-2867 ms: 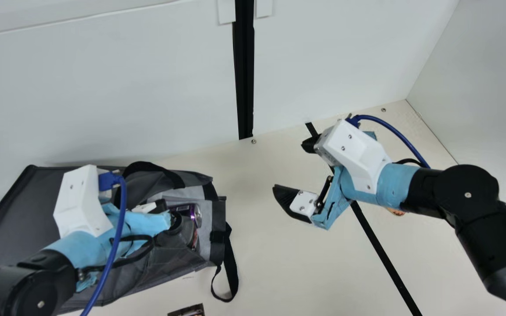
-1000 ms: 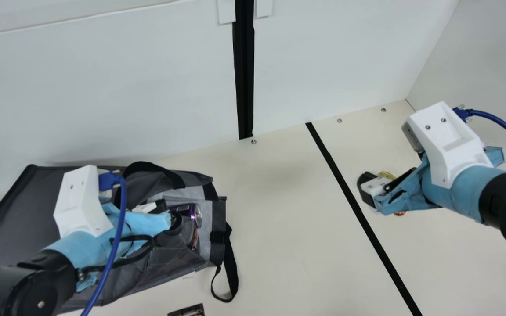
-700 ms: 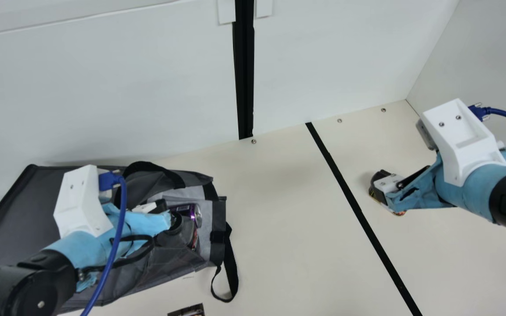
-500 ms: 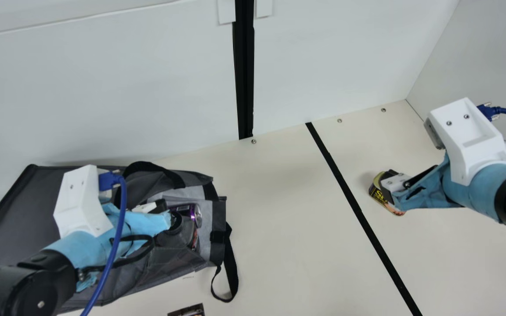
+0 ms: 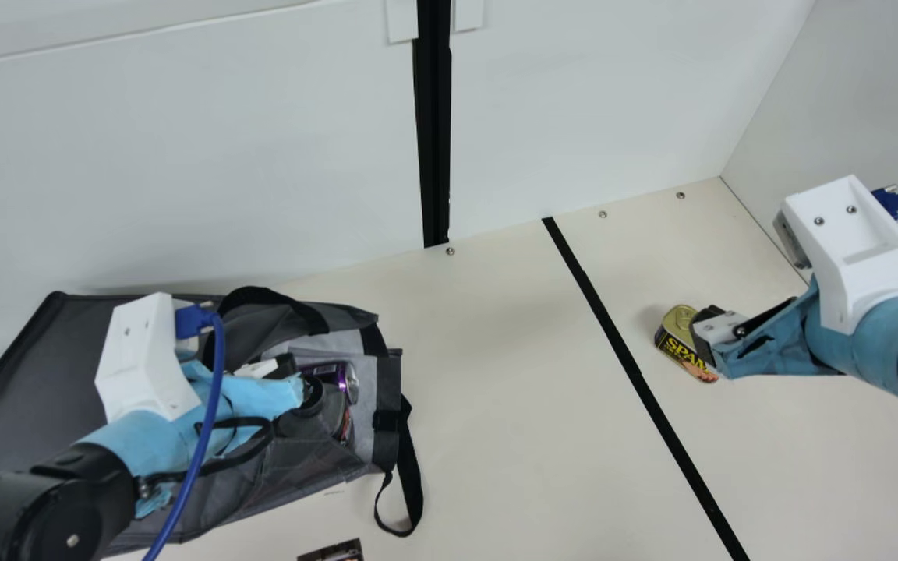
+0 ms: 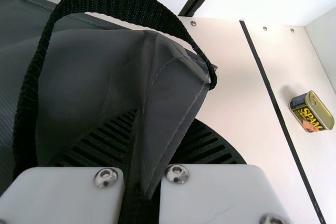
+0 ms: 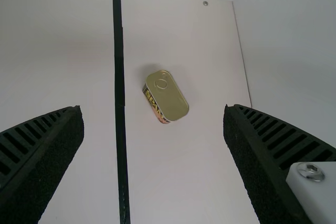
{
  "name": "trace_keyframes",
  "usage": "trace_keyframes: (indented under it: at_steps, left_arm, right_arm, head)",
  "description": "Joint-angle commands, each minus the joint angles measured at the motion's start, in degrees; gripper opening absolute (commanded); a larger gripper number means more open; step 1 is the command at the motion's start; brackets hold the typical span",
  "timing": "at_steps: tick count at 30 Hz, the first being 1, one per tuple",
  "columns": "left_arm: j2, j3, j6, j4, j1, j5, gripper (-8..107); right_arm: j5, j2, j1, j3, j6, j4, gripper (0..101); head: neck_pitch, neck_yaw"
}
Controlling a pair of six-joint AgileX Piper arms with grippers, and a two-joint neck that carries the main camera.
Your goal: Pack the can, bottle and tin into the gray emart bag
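In the main view my left gripper (image 5: pixel 258 369) is at the gray bag (image 5: pixel 387 389), which lies open on its side. The left wrist view has that gripper (image 6: pixel 142 182) shut on a fold of gray fabric. Inside the bag's mouth are a purple can (image 5: pixel 330 375) and a dark bottle (image 5: pixel 309 419). My right gripper (image 5: pixel 712 327) hangs over the tin (image 5: pixel 681 340), partly covering it. In the right wrist view, the tin (image 7: pixel 168 97) stands on the table beyond this gripper (image 7: pixel 155 121), whose fingers are wide apart, holding nothing.
A black strap (image 5: pixel 410 487) trails from the bag onto the cream table (image 5: pixel 511 389). A dark printed item (image 5: pixel 332 552) is at the bottom edge. Black tape (image 5: pixel 644 389) runs between bag and tin. White walls stand behind and at the right.
My right gripper has travelled from the middle of the table rightward and is now above the tin, more of which is uncovered. The left arm and the bag have stayed still.
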Motion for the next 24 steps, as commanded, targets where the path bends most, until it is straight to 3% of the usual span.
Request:
trace_keyframes:
  at_steps: [1, 24]
  left_arm:
    - [0.0, 0.0, 0.0, 0.0, 0.0, 0.0, 10]
    - [0.0, 0.0, 0.0, 0.0, 0.0, 0.0, 10]
  right_arm:
    - [0.1, -0.1, 0.0, 0.0, 0.1, 0.1, 91]
    - [1.9, 0.0, -0.5, 0.2, -0.6, 1.4, 91]
  head:
    - [-1.3, 0.0]
    - [-1.3, 0.0]
